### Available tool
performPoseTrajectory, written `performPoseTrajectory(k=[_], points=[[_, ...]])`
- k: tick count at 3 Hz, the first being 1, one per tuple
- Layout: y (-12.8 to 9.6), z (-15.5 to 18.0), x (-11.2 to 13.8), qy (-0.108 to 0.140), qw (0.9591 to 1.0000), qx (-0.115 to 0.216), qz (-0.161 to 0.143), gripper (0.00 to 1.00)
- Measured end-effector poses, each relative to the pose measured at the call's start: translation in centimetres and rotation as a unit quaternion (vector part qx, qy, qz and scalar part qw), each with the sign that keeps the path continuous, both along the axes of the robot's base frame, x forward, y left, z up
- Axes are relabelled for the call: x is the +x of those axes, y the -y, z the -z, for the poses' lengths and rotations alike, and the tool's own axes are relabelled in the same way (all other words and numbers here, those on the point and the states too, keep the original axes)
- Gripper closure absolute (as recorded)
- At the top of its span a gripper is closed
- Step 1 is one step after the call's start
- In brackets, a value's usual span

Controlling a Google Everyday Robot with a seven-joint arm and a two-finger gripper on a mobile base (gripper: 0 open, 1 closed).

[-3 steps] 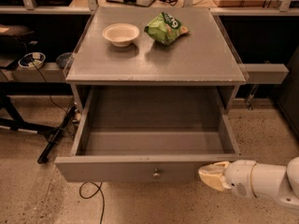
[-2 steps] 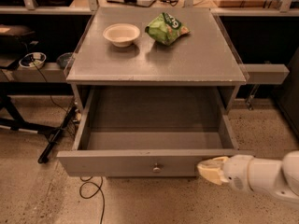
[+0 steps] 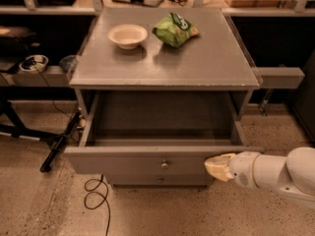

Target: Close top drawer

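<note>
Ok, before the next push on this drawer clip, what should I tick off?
1. Top drawer pulled out and needing a push: ok.
2. End effector at the height of the drawer front, on its right part: ok.
3. Firm contact between end effector and front: cannot tell.
4. Push point centred: not ok. It sits well right of the knob, so the drawer may skew a little.
5. Bowl and chip bag rest far back on the cabinet top, away from the front edge: ok.
6. Cable lies on the floor, below the drawer's left end and out of its path: ok.
</note>
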State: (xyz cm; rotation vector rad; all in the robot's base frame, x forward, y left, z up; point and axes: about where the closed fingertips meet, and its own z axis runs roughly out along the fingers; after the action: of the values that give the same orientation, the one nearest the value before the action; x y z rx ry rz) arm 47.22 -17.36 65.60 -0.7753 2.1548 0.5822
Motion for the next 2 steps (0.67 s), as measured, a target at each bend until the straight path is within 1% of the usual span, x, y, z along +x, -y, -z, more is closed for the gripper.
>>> performPoseTrajectory(k=[1,2], points=[[-0.23,-0.63,2.92,0.016,0.9998,-0.006,0.009,1.0],[-0.2,-0.7,3.28,0.017,0.9998,-0.002,0.007,1.0]])
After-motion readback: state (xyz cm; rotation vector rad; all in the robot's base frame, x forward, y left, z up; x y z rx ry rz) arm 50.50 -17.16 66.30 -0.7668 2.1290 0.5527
